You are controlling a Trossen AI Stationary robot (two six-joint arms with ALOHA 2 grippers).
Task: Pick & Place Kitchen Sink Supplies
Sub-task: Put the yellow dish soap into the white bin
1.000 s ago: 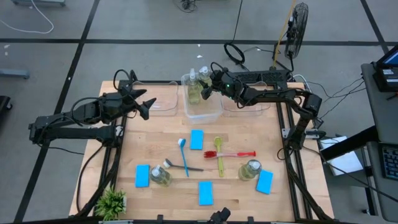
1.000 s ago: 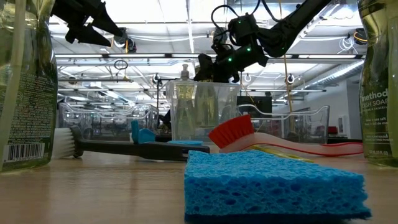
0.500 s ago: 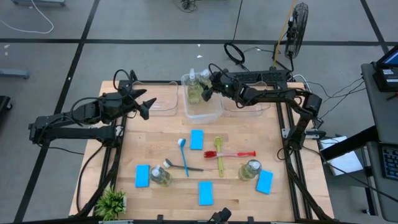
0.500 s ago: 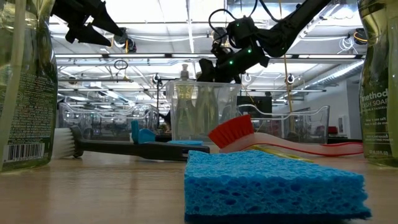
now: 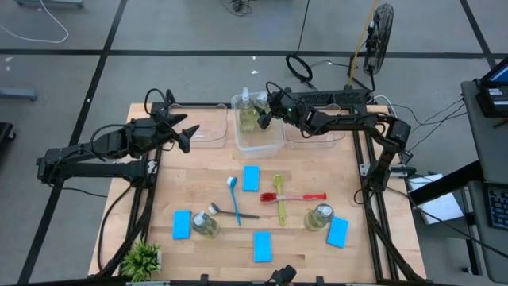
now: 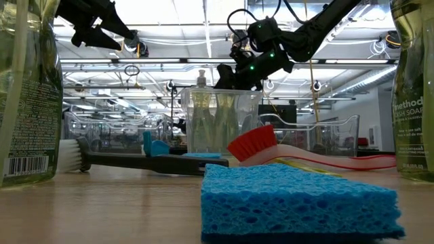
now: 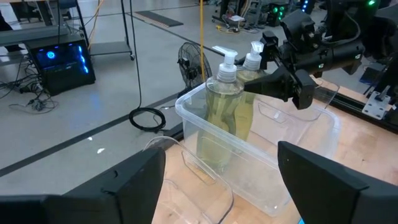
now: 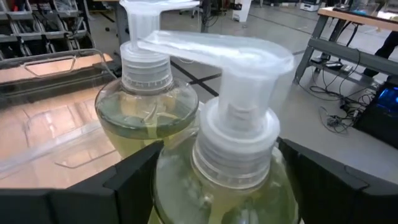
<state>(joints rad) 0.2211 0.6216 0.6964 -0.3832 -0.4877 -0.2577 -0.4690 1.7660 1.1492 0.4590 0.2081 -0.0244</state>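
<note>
The right gripper (image 5: 264, 117) hangs spread around a bottle (image 8: 230, 162) in the middle bin (image 5: 258, 141) — lifting off-centre, I judge, could snag its pump and topple it.

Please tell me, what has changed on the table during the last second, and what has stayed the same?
Only the right gripper shifted slightly at the middle bin, beside the two soap bottles standing in it. The left gripper hangs open as before, and the sponges, brushes and other bottles did not move.
</note>
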